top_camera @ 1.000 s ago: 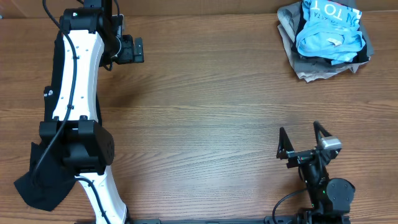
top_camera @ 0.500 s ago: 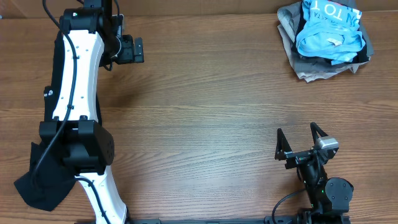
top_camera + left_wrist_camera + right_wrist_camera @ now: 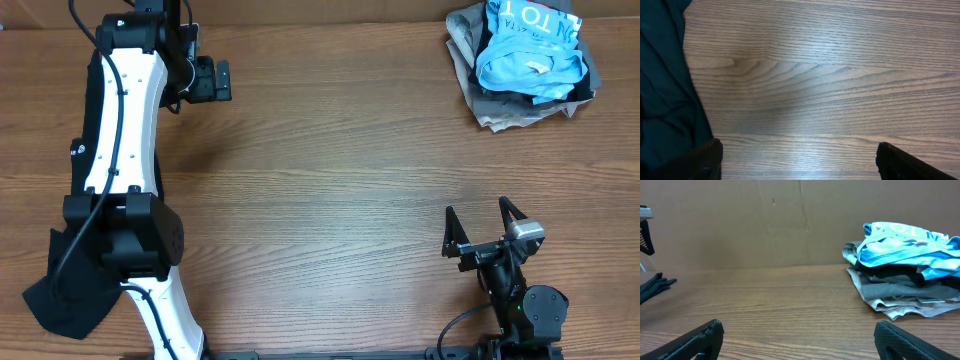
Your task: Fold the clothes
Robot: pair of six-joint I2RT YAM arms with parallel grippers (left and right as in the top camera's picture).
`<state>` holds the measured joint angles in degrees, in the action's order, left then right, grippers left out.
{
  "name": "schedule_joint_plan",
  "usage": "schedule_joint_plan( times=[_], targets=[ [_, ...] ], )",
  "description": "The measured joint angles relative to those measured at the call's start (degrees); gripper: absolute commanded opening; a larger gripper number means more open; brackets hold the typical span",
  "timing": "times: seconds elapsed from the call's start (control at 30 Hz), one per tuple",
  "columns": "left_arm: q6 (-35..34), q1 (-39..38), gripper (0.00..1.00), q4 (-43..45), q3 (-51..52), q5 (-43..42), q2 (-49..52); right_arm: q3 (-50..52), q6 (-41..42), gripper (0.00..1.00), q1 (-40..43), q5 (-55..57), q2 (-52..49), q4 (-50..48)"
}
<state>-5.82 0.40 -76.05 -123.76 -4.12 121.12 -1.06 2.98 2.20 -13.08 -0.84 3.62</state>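
A pile of clothes lies at the table's far right corner, with a light blue T-shirt with white lettering on top of grey and black garments. The pile also shows in the right wrist view, far ahead on the right. A long black garment lies at the left under my left arm, and its edge shows in the left wrist view. My left gripper is open and empty over bare wood. My right gripper is open and empty near the front edge.
The wooden table stretches between the two arms. A brown cardboard wall stands behind the table's far edge. My left arm's white links reach along the left side.
My right gripper has not moved. The left arm and the clothes have not moved.
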Motion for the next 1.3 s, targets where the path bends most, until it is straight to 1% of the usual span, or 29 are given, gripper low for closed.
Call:
schedule_joint_plan(
  times=[0.37, 0.53, 0.73, 0.83, 0.9, 0.93, 1.03, 1.1, 1.17, 1.3],
  targets=[
    [0.0, 0.0, 1.0, 0.0, 0.0, 0.0, -0.2, 0.0, 0.0, 1.0, 0.0, 0.0, 0.0, 0.0],
    [0.0, -0.8, 1.0, 0.0, 0.0, 0.0, -3.5, 0.0, 0.0, 1.0, 0.0, 0.0, 0.0, 0.0],
    [0.0, -3.5, 1.0, 0.0, 0.0, 0.0, -17.9, 0.0, 0.0, 1.0, 0.0, 0.0, 0.0, 0.0],
    [0.0, -3.4, 1.0, -2.1, -0.1, 0.0, -23.3, 0.0, 0.0, 1.0, 0.0, 0.0, 0.0, 0.0],
    [0.0, -3.0, 1.0, -1.5, 0.7, 0.0, -27.1, 0.0, 0.0, 1.0, 0.0, 0.0, 0.0, 0.0],
    [0.0, -2.6, 1.0, 0.5, 2.5, 0.0, -29.1, 0.0, 0.0, 1.0, 0.0, 0.0, 0.0, 0.1],
    [0.0, -1.1, 1.0, 9.5, 12.5, -0.6, -36.0, 0.0, 0.0, 1.0, 0.0, 0.0, 0.0, 0.1],
    [0.0, 0.4, 1.0, 18.4, 22.3, -1.7, -41.3, 0.0, 0.0, 1.0, 0.0, 0.0, 0.0, 0.0],
    [0.0, 1.6, 1.0, 25.4, 31.8, -2.6, -45.9, 0.0, 0.0, 1.0, 0.0, 0.0, 0.0, 0.0],
    [0.0, 2.3, 1.0, 36.2, 48.8, -3.4, -53.9, 0.0, 0.0, 1.0, 0.0, 0.0, 0.0, 0.0]
  ],
)
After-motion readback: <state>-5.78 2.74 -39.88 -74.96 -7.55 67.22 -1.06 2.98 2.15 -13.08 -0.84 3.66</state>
